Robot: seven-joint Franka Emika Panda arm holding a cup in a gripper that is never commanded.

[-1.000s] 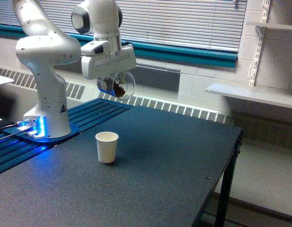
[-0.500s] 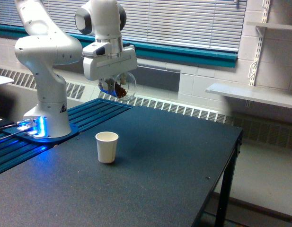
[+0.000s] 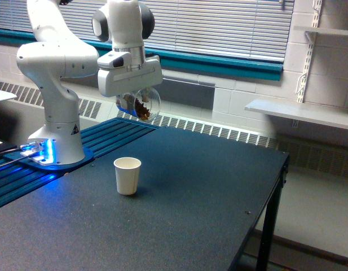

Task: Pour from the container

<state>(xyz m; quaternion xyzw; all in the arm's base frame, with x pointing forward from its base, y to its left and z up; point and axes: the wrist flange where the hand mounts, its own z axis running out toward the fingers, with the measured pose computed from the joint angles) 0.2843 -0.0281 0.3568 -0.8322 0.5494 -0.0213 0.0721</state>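
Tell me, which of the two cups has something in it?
The clear container held in the gripper: brown bits show through its side. The white paper cup's inside looks empty.

Found no words or numbers clear enough to read anywhere. Saw only a small dark triangle sign on the white robot base, too tiny and blurry to make out.
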